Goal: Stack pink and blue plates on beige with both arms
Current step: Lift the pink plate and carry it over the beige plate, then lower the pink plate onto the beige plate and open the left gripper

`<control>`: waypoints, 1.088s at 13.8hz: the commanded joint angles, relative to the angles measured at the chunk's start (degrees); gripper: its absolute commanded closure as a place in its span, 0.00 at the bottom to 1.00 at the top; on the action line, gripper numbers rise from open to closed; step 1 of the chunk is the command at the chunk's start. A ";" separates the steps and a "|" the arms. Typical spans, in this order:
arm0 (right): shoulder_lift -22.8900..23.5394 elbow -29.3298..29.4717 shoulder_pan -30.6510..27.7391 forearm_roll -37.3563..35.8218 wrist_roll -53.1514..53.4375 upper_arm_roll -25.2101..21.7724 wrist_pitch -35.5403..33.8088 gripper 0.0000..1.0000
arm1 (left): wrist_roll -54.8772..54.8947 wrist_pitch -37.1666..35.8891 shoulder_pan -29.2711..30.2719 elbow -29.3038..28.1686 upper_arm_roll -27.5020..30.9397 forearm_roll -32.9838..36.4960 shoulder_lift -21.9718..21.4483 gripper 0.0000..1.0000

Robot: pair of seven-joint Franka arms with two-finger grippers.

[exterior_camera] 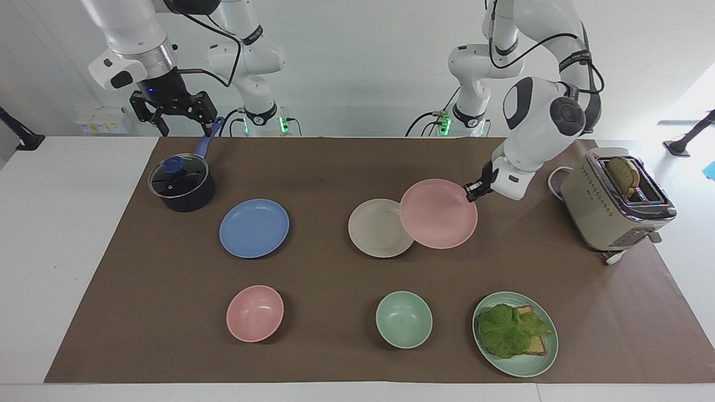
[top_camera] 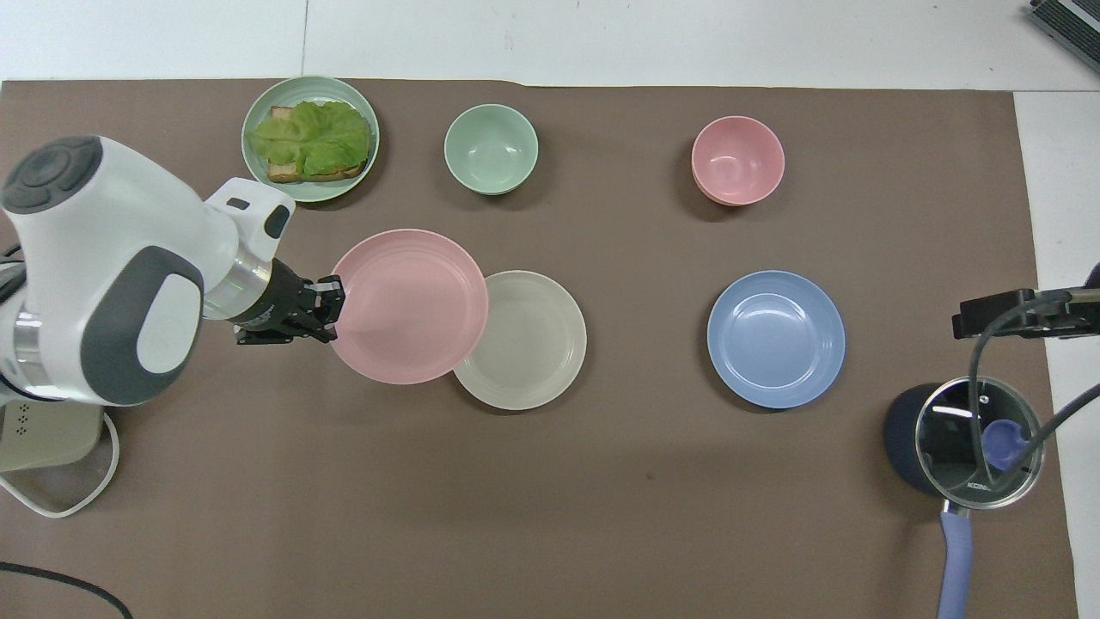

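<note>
The pink plate is hanging in the air, pinched at its rim by the left gripper, and its leading edge is already overlapping the beige plate, which is sitting flat mid-table. It's tilting a bit — the free edge looks lower than the gripped one.

For this step I'd say the trick is getting the pink one centred over the beige one before letting go. Right now it's covering only the beige plate's edge toward the left arm's end, so it needs to travel further across, level out, and come down low enough that it's nesting instead of dropping. Releasing with that tilt could make it slide off the rim.

The blue plate is lying untouched toward the right arm's end of the table, just beside the lidded saucepan. The right gripper is waiting up just past the saucepan's rim, opposite the handle, fingers spread wide and holding nothing — that one's probably going next.

The toaster, pink bowl, green bowl and the sandwich plate aren't in the way.
</note>
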 commanded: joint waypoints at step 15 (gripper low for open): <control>-1.32 -1.55 -0.92 0.88 -1.84 0.44 0.60 0.00 | -7.13 23.87 -12.13 -10.34 1.44 -0.91 3.33 0.00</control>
